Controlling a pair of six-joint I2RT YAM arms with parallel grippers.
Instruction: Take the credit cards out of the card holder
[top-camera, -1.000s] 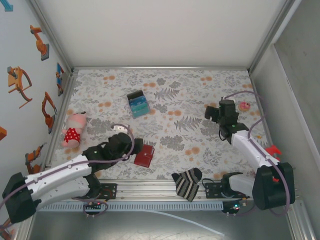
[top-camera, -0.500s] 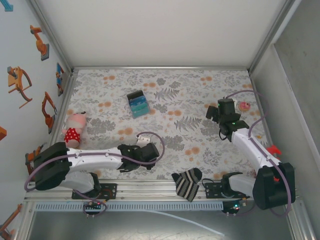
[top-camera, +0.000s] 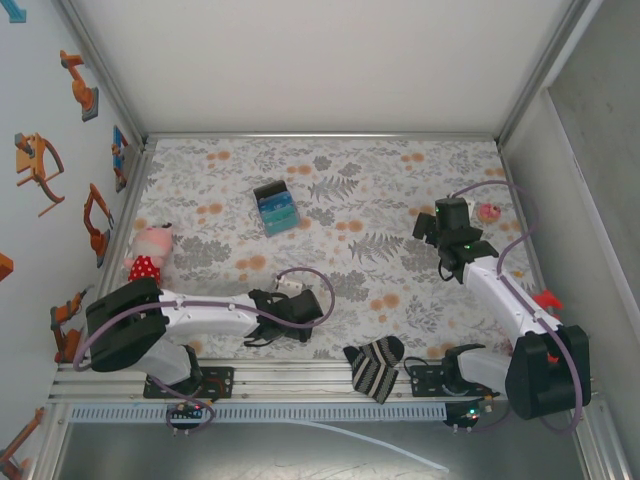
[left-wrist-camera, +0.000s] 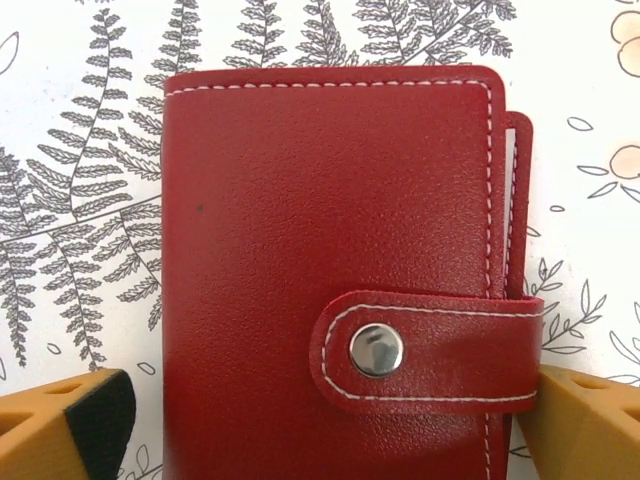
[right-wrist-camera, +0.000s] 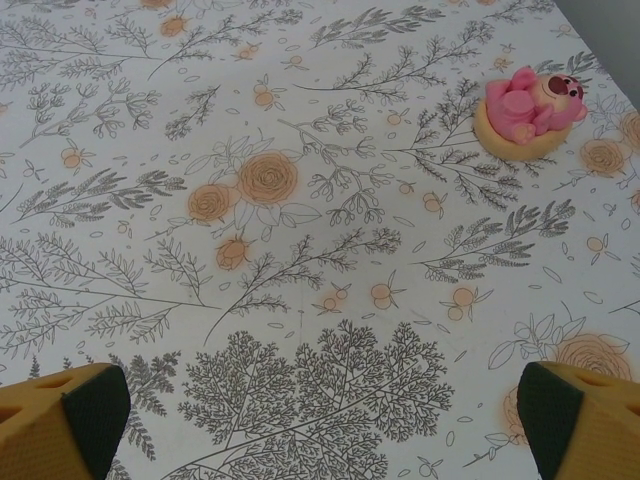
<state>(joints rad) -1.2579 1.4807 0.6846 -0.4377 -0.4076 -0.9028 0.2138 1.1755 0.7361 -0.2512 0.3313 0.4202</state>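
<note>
At the near edge of the desk (top-camera: 380, 170) a striped sock (top-camera: 375, 367) lies across the rail between the two arm bases. Just left of it the left pincer (top-camera: 292, 318) points down at the floral cloth, low over the card holder (left-wrist-camera: 340, 290). In the left wrist view the holder lies flat and folded shut, red cover up. Its short tab (left-wrist-camera: 430, 350) is wrapped over the right edge and fastened by a metal snap (left-wrist-camera: 377, 350). The left pincer (left-wrist-camera: 320, 445) is spread wide and grips nothing. One orange finger (left-wrist-camera: 60, 430) sits off the holder's lower left corner. The other finger (left-wrist-camera: 585, 425) is just beside the end of the tab, and whether it touches cannot be told.

Farther out on the right, the right pincer (top-camera: 450, 225) hangs over bare cloth. In its wrist view the right pincer (right-wrist-camera: 320, 420) is spread wide and empty. A pink toy on a round tan base (right-wrist-camera: 530, 105) lies beyond it, well apart.

At the left edge lies a pink plush with a red dotted patch (top-camera: 147, 260). Farther still, near the middle of the desk, sits a small dark-topped block striped teal and blue (top-camera: 275, 208), well apart from both arms.
</note>
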